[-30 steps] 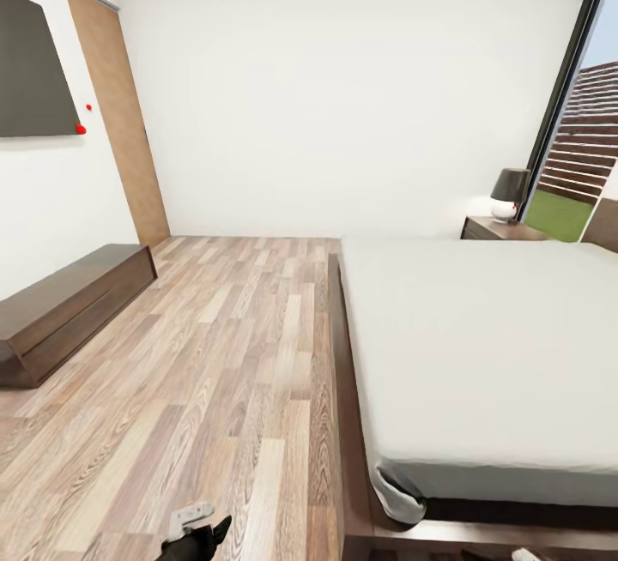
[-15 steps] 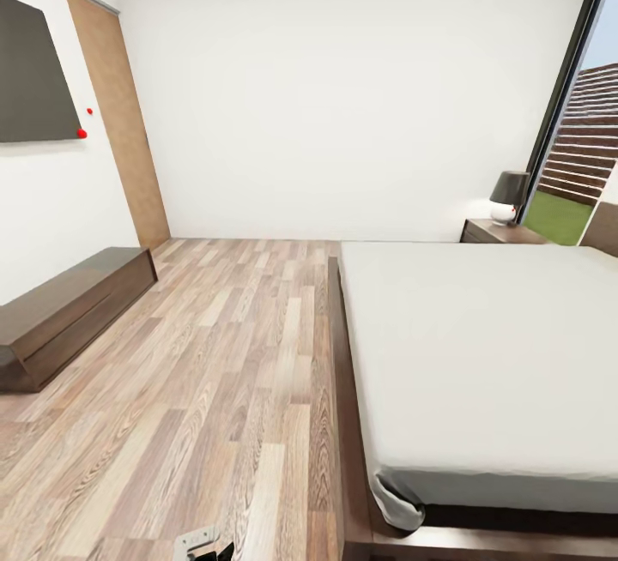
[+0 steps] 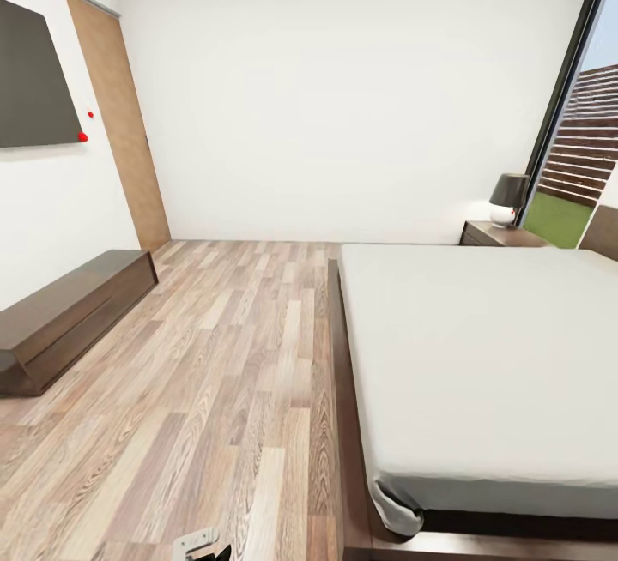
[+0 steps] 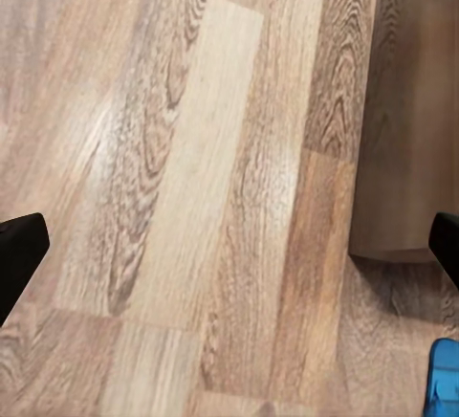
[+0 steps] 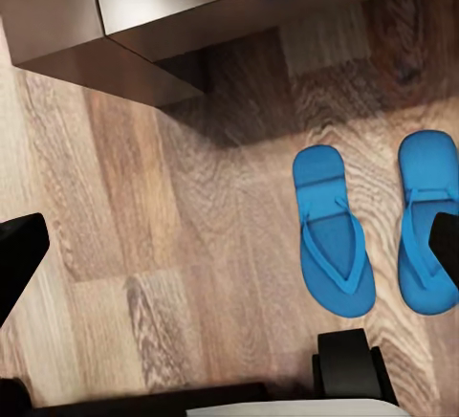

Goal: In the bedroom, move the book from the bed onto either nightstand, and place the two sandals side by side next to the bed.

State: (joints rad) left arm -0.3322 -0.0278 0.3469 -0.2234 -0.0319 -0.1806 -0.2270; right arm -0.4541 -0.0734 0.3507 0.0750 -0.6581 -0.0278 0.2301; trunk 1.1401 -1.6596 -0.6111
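Head view has tilted up; no book on the bed (image 3: 481, 355). Both sandals (image 5: 333, 230) together by the frame. Left gripper (image 4: 229, 245) and right gripper (image 5: 229, 245) spread wide, empty.

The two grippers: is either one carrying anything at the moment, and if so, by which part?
Nothing is held. Both grippers are open over the wood floor; the two sandals lie flat on it, untouched.

A dark lamp (image 3: 509, 198) stands by the window; a low bench (image 3: 69, 312) lines the wall under a dark panel (image 3: 34, 76).
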